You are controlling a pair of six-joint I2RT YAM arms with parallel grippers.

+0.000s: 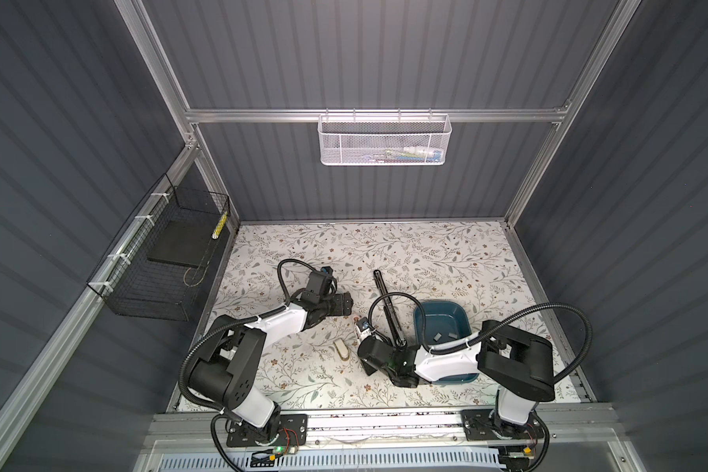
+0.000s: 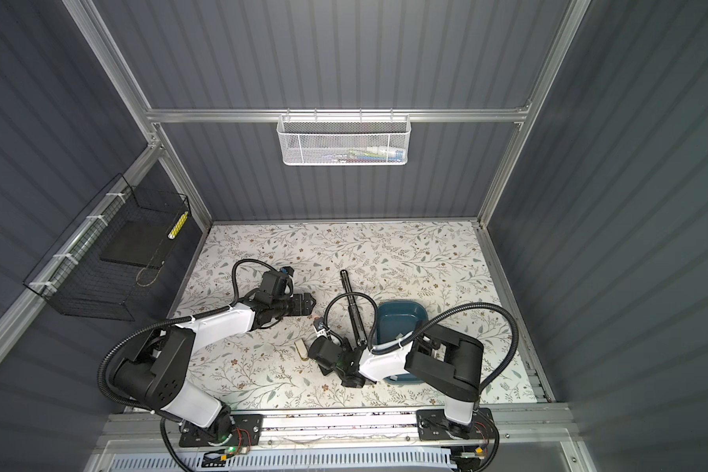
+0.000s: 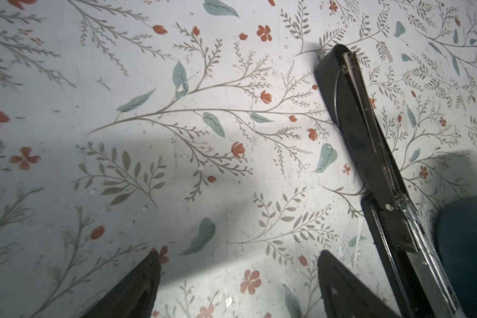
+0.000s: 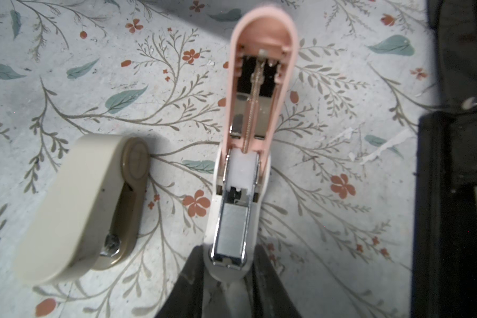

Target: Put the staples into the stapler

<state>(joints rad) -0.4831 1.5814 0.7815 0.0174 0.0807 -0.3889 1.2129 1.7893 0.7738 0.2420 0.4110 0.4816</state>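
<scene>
Where the right gripper [image 4: 227,257] works, its jaws are pinched on the white base of the pink stapler [image 4: 249,154], one finger on each side. The stapler's pink lid is swung open. A strip of staples [image 4: 233,223] lies in the exposed metal magazine, at the end nearest the gripper. In both top views this grip sits just below the centre of the frame.

Just beside the pink stapler, not touching it, a closed beige stapler [image 4: 75,209] lies on the floral mat [image 4: 328,220]. On the other side lies a long black stapler [image 1: 387,302], opened out flat and running up towards mid-frame.

The left gripper [image 3: 239,256] stands with its jaws spread wide and nothing between them. It is over bare mat, to the left of the black stapler's middle in a top view.

Right of centre, a teal tub [image 1: 442,312] sits just beside the black stapler. Two loose staple strips [image 1: 436,337] lie on its floor.
</scene>
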